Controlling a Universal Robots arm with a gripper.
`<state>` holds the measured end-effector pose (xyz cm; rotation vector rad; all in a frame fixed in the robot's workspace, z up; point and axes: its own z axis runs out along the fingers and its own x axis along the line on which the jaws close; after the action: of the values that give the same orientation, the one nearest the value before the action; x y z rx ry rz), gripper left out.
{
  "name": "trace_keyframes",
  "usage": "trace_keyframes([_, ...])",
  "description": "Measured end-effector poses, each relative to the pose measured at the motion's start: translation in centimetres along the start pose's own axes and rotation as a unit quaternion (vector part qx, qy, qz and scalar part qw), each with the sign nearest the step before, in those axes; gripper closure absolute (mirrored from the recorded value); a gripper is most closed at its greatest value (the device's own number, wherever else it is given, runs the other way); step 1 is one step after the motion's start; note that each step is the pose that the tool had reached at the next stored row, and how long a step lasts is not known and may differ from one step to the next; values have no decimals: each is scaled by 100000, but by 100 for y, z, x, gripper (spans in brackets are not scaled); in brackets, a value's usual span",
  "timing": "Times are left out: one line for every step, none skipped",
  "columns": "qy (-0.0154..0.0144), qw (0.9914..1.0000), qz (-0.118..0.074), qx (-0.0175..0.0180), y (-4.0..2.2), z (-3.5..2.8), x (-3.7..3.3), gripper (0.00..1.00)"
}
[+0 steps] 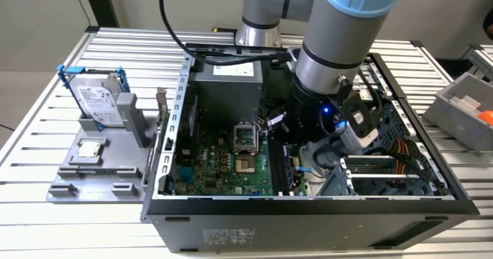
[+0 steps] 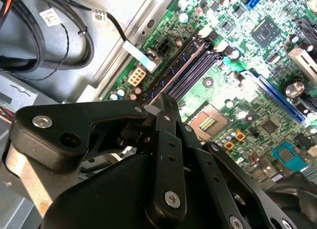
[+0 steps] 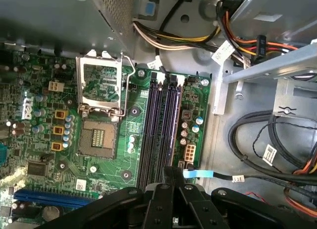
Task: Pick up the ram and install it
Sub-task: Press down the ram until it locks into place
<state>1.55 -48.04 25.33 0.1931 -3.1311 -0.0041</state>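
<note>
The ram [image 3: 170,121] is a thin dark bluish stick that seems to stand in one of the motherboard's black slots [image 3: 154,130], beside the white power plug; it shows again in the second wrist view [image 2: 172,70]. My gripper [image 3: 171,170] hangs just over those slots, with its black fingers shut tip to tip and nothing showing between them [image 2: 167,98]. Whether the tips touch the ram I cannot tell. In the exterior view the arm [image 1: 324,109] reaches down into the open computer case [image 1: 308,204], over the green motherboard [image 1: 227,166].
An open processor socket [image 3: 99,135] lies beside the slots. Bundled cables [image 3: 262,155] and a metal drive cage [image 1: 385,172] crowd the other side. Outside the case, a grey holder [image 1: 100,172] carries a silver hard drive in a blue frame [image 1: 99,100] and a small square chip [image 1: 91,149].
</note>
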Motion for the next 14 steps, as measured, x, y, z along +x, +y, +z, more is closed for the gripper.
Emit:
trace_keyframes([3, 99999, -372, 4, 2, 0, 1, 100])
trace_keyframes([1, 99997, -746, 2, 4, 0, 2, 100])
trace_keyframes([2, 99994, -1109, 1, 5, 0, 4, 100])
trace_keyframes([5, 99989, -1497, 4, 6, 0, 7, 100])
trace_keyframes([6, 99982, -1913, 7, 7, 0, 8, 100])
trace_keyframes([8, 99973, -2318, 9, 8, 0, 10, 100])
trace_keyframes([13, 99963, -2717, 9, 8, 0, 11, 100])
trace_keyframes([17, 99953, -3079, 13, 9, 0, 12, 100])
trace_keyframes([21, 99941, -3424, 13, 9, 0, 14, 100])
trace_keyframes([24, 99929, -3773, 15, 10, 0, 16, 100])
trace_keyframes([26, 99914, -4156, 15, 11, 0, 16, 100])
trace_keyframes([28, 99895, -4572, 16, 11, 0, 18, 100])
trace_keyframes([34, 99877, -4967, 21, 11, 0, 19, 100])
trace_keyframes([41, 99856, -5372, 23, 11, 0, 20, 100])
